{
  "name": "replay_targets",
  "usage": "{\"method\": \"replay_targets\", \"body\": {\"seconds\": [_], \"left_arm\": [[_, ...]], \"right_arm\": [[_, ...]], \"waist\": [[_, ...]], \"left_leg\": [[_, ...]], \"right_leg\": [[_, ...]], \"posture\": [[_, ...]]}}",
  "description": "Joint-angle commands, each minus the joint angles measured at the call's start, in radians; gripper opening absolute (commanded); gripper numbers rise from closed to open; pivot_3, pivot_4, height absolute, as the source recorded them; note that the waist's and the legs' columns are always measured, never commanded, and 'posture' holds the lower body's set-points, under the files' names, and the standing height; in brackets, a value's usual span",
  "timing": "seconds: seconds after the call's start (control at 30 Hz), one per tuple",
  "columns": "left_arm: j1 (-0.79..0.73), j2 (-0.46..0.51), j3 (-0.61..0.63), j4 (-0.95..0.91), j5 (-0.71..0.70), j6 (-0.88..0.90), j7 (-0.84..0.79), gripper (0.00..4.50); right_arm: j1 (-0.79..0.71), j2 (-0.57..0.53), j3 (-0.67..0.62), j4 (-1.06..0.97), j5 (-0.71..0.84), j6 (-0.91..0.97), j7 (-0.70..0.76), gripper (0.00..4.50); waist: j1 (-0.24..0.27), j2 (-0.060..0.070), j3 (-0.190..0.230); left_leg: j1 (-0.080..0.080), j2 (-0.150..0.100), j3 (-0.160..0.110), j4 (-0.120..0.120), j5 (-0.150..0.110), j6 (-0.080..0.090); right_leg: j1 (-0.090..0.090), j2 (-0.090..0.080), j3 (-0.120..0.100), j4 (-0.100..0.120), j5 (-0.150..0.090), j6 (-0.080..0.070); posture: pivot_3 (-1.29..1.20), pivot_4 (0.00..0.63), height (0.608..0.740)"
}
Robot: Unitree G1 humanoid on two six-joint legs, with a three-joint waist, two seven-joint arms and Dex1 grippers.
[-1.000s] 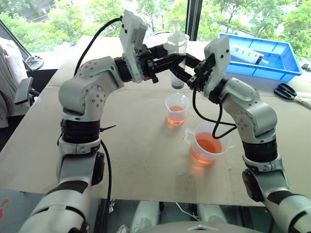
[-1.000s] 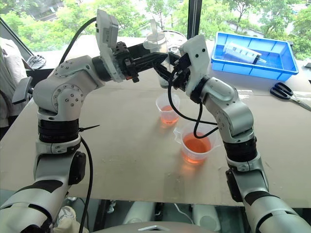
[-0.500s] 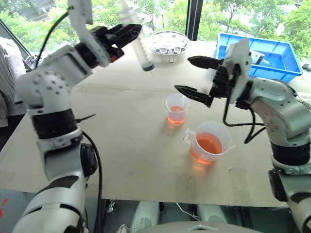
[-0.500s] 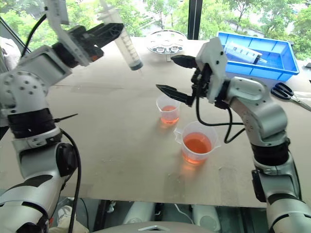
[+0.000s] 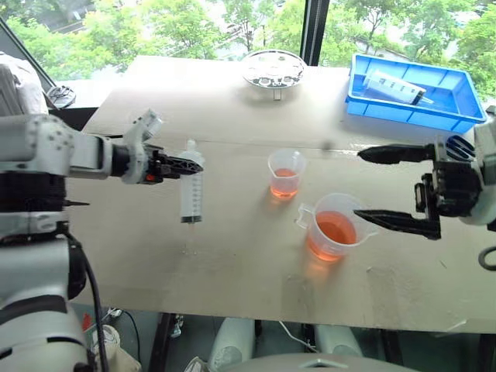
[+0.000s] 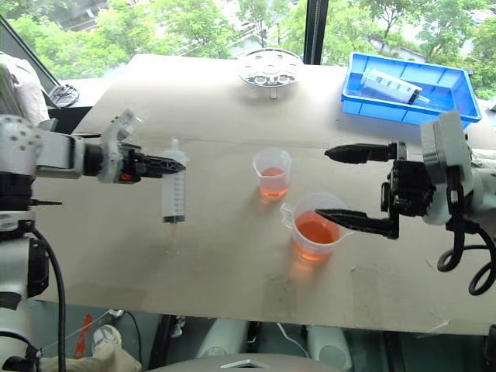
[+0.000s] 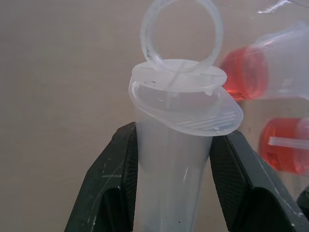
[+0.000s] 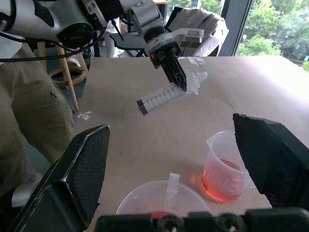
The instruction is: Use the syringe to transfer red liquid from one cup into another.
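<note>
i see my left gripper [image 5: 172,164] pinching the clear ribbed syringe [image 5: 191,188] upright; my right gripper [image 5: 391,188] is spread wide, holding nothing.

Silver-grey arms, black-fingered left pincer [image 5: 180,164], right pincer [image 5: 391,188], black cables

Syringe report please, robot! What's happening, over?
Left gripper shut on syringe, nozzle down, above table, left of both cups. Right gripper open, empty, beside handled cup. Path to cups clear.

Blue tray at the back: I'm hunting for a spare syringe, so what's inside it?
The blue plastic tray holds one white-wrapped packaged syringe; its near wall hides the floor strip behind it.
</note>
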State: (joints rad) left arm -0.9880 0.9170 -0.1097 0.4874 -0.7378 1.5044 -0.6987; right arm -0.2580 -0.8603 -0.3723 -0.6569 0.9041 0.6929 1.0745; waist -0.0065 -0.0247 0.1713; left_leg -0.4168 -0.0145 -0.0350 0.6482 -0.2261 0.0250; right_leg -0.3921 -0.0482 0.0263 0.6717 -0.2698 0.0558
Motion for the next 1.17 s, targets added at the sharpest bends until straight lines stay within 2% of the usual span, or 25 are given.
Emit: {"method": "replay_targets", "body": {"seconds": [0.03,0.07,0.2,0.27,0.37,0.43,0.53,0.6,0.73,0.83,0.9,1.0,1.17], "left_arm": [[-0.056,-0.029,-0.089,0.09,0.107,-0.113,-0.091,1.59],[-0.066,-0.041,-0.118,0.119,0.137,-0.137,-0.118,1.59],[-0.086,-0.077,-0.21,0.212,0.247,-0.231,-0.217,3.49],[-0.1,-0.078,-0.191,0.221,0.272,-0.241,-0.222,4.47],[-0.085,-0.017,-0.095,0.094,0.233,-0.165,-0.221,4.47],[0.048,0.053,0.048,-0.18,0.178,-0.14,-0.186,4.47],[0.306,-0.018,0.363,-0.599,0.145,-0.199,-0.042,4.47],[0.458,-0.07,0.487,-0.825,0.133,-0.248,0.002,4.47],[0.824,-0.193,0.741,-1.165,0.035,-0.339,-0.045,4.47],[1.05,-0.242,0.842,-1.247,0.009,-0.433,-0.097,4.47],[1.198,-0.282,0.89,-1.263,0.013,-0.501,-0.127,4.47],[1.434,-0.32,0.906,-1.263,0.095,-0.655,-0.191,4.47],[1.552,-0.357,0.907,-1.208,0.127,-0.807,-0.197,4.47]], "right_arm": [[0.051,-0.02,-0.043,-0.076,0.011,-0.033,-0.019,4.42],[0.073,-0.023,-0.051,-0.091,0.011,-0.036,-0.026,4.42],[0.133,-0.011,-0.055,-0.122,0.01,-0.054,-0.084,4.5],[0.163,-0.015,-0.061,-0.131,0.015,-0.061,-0.092,4.5],[0.209,-0.017,-0.097,-0.13,0.01,-0.079,-0.106,4.5],[0.259,-0.019,-0.153,-0.103,0.019,-0.084,-0.093,4.5],[0.349,-0.011,-0.232,-0.037,-0.017,-0.118,-0.052,4.5],[0.418,0.0,-0.264,0.017,-0.063,-0.165,-0.007,4.5],[0.58,0.018,-0.331,0.157,-0.174,-0.29,0.116,4.5],[0.625,0.019,-0.355,0.272,-0.246,-0.385,0.157,4.5],[0.645,-0.003,-0.375,0.373,-0.28,-0.442,0.214,4.5],[0.68,-0.041,-0.408,0.489,-0.323,-0.51,0.292,4.5],[0.701,-0.065,-0.416,0.597,-0.356,-0.604,0.363,4.5]], "waist": [[-0.001,-0.001,0.0],[-0.001,-0.001,0.0],[-0.008,-0.001,0.0],[-0.006,0.0,0.0],[-0.008,-0.001,0.001],[-0.015,-0.002,0.001],[-0.009,0.0,0.0],[0.001,0.0,-0.001],[0.017,-0.001,-0.002],[0.02,0.0,-0.002],[0.021,0.002,-0.001],[0.02,0.005,-0.003],[0.024,0.007,-0.004]], "left_leg": [[-0.001,0.0,0.0,0.0,0.0,0.0],[-0.002,0.0,0.0,0.0,0.0,0.0],[-0.004,0.0,0.0,0.0,0.0,0.0],[-0.004,0.0,0.001,0.0,0.0,0.0],[-0.004,0.001,0.0,0.0,0.0,0.0],[-0.006,0.001,-0.001,0.0,0.0,0.0],[-0.006,0.002,0.0,0.0,0.0,0.0],[-0.008,0.002,-0.001,0.001,0.001,-0.002],[-0.01,0.001,-0.001,0.001,0.001,-0.002],[-0.007,0.001,0.0,0.001,-0.002,0.002],[0.003,0.002,0.0,0.0,-0.002,0.002],[0.01,0.003,0.002,-0.001,-0.002,0.002],[0.01,0.003,0.002,-0.001,-0.005,-0.001]], "right_leg": [[0.0,0.0,0.0,0.0,0.0,0.0],[-0.001,0.0,0.0,0.0,0.0,0.0],[-0.002,-0.003,0.001,-0.003,0.0,0.0],[-0.002,-0.003,0.001,-0.003,0.0,0.0],[-0.002,-0.004,0.0,-0.003,0.0,0.0],[-0.004,-0.004,0.0,-0.003,0.0,0.0],[-0.004,-0.006,0.004,-0.006,0.0,0.0],[-0.002,-0.008,0.004,-0.009,0.0,0.0],[-0.003,-0.008,0.004,-0.01,0.001,0.0],[-0.001,-0.009,0.004,-0.01,0.001,-0.001],[0.007,-0.008,0.004,-0.01,-0.002,-0.005],[0.015,-0.009,0.006,-0.013,-0.002,-0.006],[0.015,-0.01,0.004,-0.014,-0.003,-0.006]], "posture": [[0.0,0.15,0.74],[0.0,0.15,0.74],[0.0,0.15,0.74],[0.0,0.15,0.74],[0.0,0.15,0.74],[0.0,0.15,0.74],[0.0,0.15,0.74],[0.0,0.15,0.74],[0.0,0.15,0.74],[0.0,0.15,0.74],[0.0,0.15,0.74],[0.0,0.15,0.74],[0.0,0.15,0.74]]}}
